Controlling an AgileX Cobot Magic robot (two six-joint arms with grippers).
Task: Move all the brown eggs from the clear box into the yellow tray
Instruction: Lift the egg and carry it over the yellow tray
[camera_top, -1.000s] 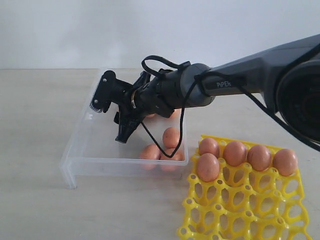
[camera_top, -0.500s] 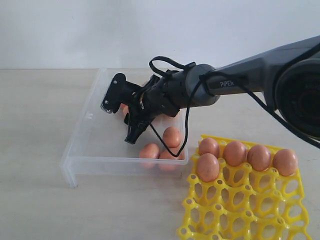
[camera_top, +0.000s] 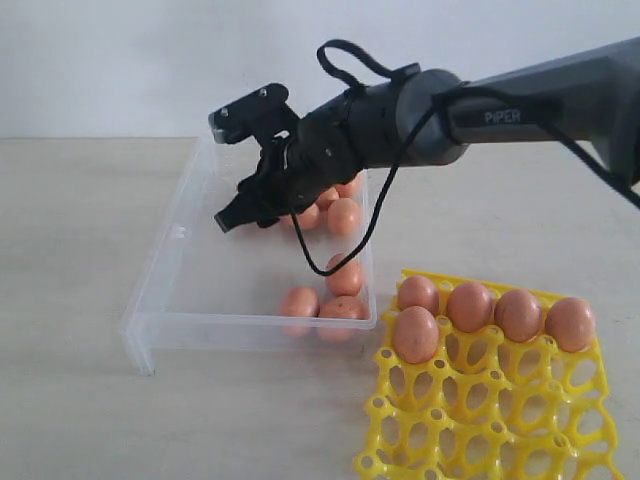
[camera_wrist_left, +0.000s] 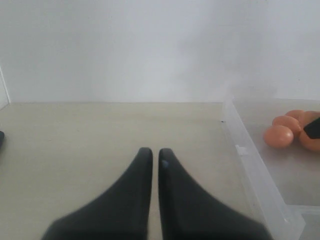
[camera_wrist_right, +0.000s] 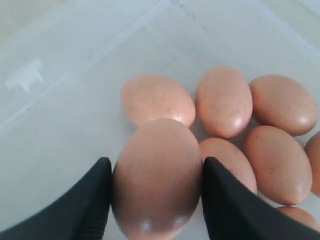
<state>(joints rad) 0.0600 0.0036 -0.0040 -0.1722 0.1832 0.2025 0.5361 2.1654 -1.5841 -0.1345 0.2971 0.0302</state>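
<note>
Now that the R hand (camera_wrist_right: 155, 167) has risen above the clear box (camera_top: 160, 270) w/ one brown egg (camera_wrist_right: 157, 190) pinched between its fingers, carrying it to the yellow tray (camera_top: 470, 420) looks next.

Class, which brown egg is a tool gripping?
The egg clamped in the right tool; other eggs lie loose in the clear box or sit in the yellow tray.

Soft, even, bright light is spread over the table (camera_top: 80, 400), and only faint shadows are cast on it. A small glare spot is seen on the brown egg (camera_wrist_right: 157, 175), and the left gripper (camera_wrist_left: 151, 157) is rendered blurred toward its base.
</note>
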